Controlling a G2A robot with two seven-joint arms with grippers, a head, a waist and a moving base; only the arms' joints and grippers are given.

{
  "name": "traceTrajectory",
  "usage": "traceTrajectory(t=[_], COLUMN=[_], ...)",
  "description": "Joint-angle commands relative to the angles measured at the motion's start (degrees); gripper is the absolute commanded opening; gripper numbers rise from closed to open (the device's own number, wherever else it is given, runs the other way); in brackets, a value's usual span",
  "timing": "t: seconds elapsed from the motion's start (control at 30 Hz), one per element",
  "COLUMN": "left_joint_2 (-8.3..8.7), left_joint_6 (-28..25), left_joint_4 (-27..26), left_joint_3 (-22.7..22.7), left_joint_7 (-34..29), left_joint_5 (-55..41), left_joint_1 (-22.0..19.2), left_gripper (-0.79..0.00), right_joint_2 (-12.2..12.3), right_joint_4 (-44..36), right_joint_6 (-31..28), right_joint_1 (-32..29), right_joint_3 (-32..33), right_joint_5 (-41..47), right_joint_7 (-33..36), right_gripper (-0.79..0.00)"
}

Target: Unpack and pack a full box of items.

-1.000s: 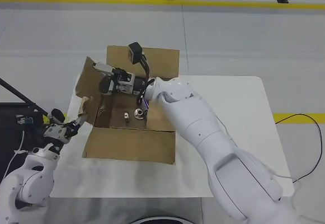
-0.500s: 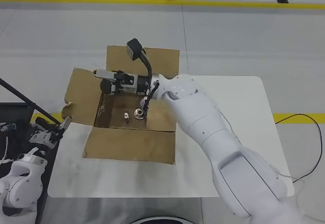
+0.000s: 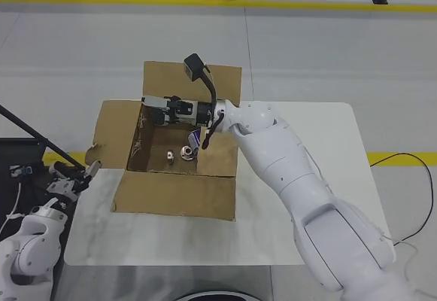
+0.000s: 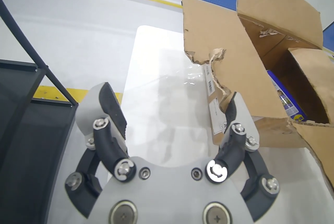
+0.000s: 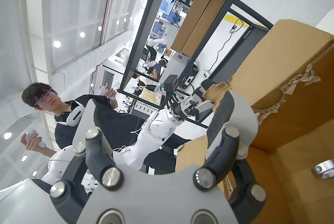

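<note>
1. The brown cardboard box (image 3: 174,194) stands open on the white table (image 3: 308,188). All its flaps but the right one are folded outward, which we judge is meant to keep the interior reachable for unpacking.
2. On the box floor lie a silvery metal ring (image 3: 188,153), a second small metal piece (image 3: 170,156) and a blue printed packet (image 3: 194,138).
3. The right gripper (image 3: 152,107) hangs over the box's far left corner. Its jaws are apart and empty, and one pad is close to the torn left flap (image 3: 113,135).
4. The left gripper (image 4: 172,107) sits at the table's left edge beside that flap's ragged corner, also spread and empty. We judge it is placed to steady the flap.
5. The right flap covers part of the packet, and the box walls hide the floor's edges. We cannot tell whether more items remain.
</note>
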Motion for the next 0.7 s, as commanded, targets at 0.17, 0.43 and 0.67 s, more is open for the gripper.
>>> traceTrajectory(t=[0.17, 0.43, 0.67], left_joint_2=[-0.06, 0.03, 0.19], left_joint_6=[-0.96, -1.85, -1.66], left_joint_4=[-0.88, -4.46, -9.24], left_joint_3=[-0.28, -2.18, -3.76], left_joint_7=[-0.38, -2.71, -5.87], left_joint_5=[-2.12, -7.87, -14.84], left_joint_1=[0.0, -1.11, -3.36], left_gripper=[0.0, 0.0, 0.0], right_joint_2=[0.0, 1.61, 5.41], right_joint_4=[0.0, -8.09, -19.13], right_joint_6=[0.0, -0.07, 1.7], right_joint_1=[0.0, -3.51, -7.94], right_joint_3=[0.0, 0.64, 4.61], right_joint_5=[0.0, -3.99, -10.32], right_joint_7=[0.0, -1.85, -2.43], right_gripper=[0.0, 0.0, 0.0])
